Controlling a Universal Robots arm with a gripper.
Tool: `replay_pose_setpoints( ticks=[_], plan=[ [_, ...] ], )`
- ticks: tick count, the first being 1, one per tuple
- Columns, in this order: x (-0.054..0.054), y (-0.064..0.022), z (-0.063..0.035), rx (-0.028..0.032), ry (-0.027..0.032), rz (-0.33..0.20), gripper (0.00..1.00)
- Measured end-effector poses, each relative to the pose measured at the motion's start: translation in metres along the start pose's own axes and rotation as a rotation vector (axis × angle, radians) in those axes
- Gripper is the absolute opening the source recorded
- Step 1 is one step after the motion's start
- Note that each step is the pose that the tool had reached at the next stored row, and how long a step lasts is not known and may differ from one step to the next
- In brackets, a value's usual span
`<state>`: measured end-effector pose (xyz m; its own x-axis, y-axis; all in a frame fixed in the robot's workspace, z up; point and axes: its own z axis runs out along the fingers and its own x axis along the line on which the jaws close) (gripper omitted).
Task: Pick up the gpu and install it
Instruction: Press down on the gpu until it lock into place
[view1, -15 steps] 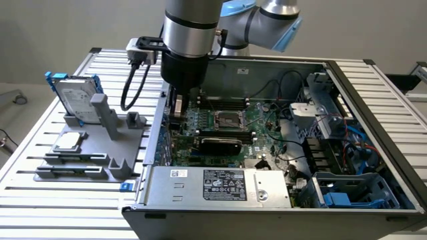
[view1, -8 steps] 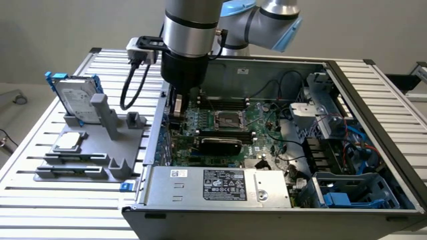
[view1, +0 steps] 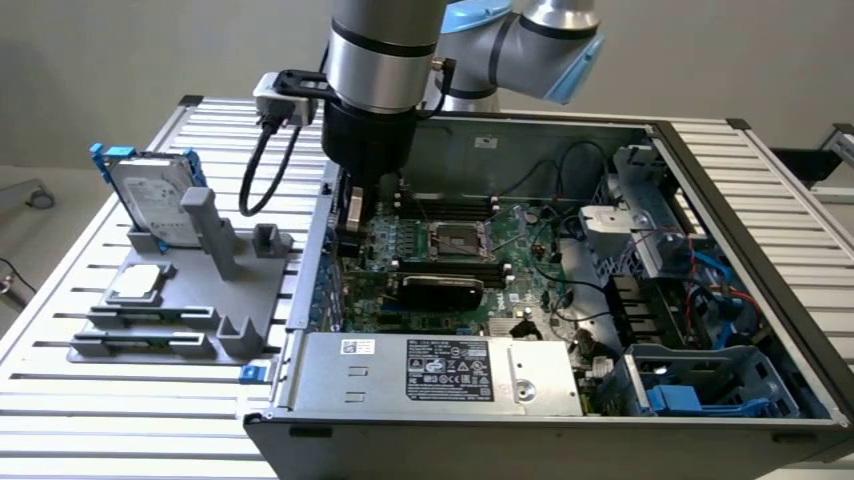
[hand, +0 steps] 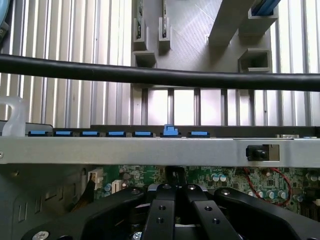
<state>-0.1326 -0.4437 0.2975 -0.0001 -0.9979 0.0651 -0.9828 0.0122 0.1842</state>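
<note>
grey plastic fixture stand (view1: 200, 300), exterior view's left: gpu slot looks vacated | black two-finger gripper (view1: 352, 222) jaws closed on upright green-board gpu, at open grey computer case (view1: 747, 200) wall | progress: picked up; not seated on green motherboard

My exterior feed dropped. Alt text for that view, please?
The gripper is shut and lowered inside the open computer case, at the motherboard's edge. On the exterior view's left, a grey rack holds a hard drive.
</note>
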Motion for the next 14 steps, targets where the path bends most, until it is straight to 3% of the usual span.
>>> replay_pose_setpoints(
  ticks=[10, 14],
  plan=[
    [0.0001, -0.0008, -0.0004, -0.0016, -0.0006, 0.005, 0.11],
    [0.0013, -0.0009, -0.0009, -0.0016, 0.0033, 0.006, 0.11]
  ],
)
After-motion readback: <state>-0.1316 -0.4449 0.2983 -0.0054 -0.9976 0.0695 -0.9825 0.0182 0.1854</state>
